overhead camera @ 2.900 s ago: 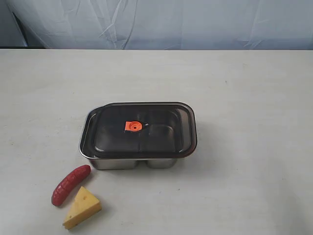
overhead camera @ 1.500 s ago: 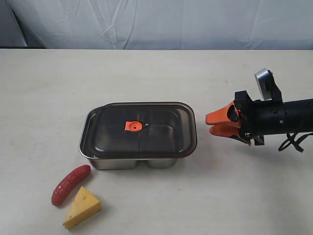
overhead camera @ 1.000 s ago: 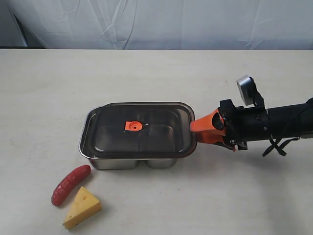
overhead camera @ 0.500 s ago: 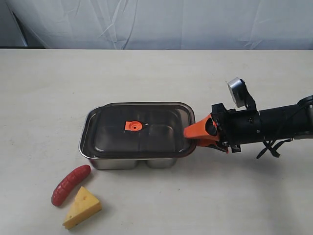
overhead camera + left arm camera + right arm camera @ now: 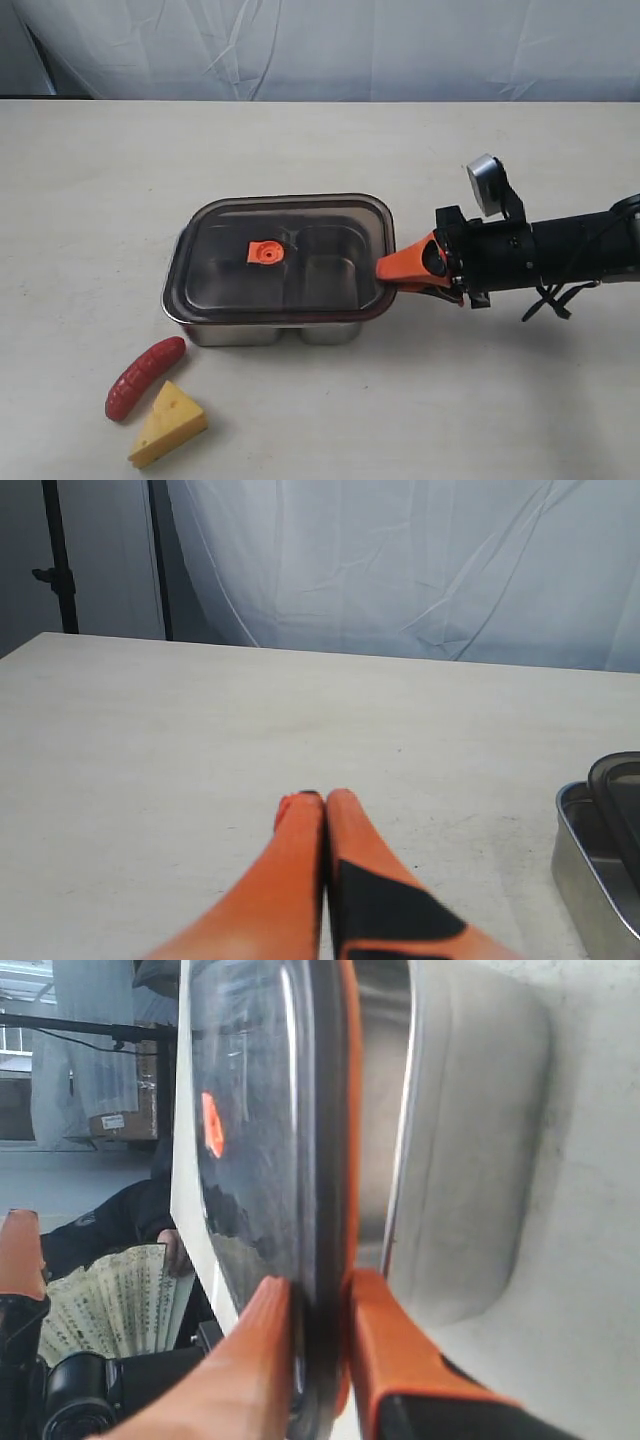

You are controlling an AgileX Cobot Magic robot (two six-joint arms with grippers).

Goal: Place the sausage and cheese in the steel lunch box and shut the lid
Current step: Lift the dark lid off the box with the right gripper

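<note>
Lid (image 5: pixel 285 255), dark and translucent with an orange valve tab (image 5: pixel 266 252) at its centre, is covering the steel lunch box (image 5: pixel 240 332), and both compartments are showing through it. At the box's right short end the lid edge is standing clear of the steel rim; the right wrist view is showing the orange seal rim (image 5: pixel 347 1110) of the lid (image 5: pixel 250 1110) separated from the box wall (image 5: pixel 470 1160) by a gap. At the box's left end, lid and rim are appearing to be in contact.

Right gripper (image 5: pixel 388 272) is reaching in level from the box's right side and is clamping that raised lid edge, one orange finger above it and one below (image 5: pixel 318 1282).

Sausage (image 5: pixel 145 377) is lying on the worktop (image 5: pixel 400 150) off the box's front-left corner, outside the box. Cheese (image 5: pixel 167 424) is lying just beside the sausage, on the side farther from the box; whether the two are touching cannot be determined.

Left gripper (image 5: pixel 315 800) is hovering over bare worktop with its fingers pressed fully together and nothing between them. A corner of the box (image 5: pixel 590 880) and the lid (image 5: pixel 620 780) is showing at the edge of its wrist view, well apart from the fingertips.
</note>
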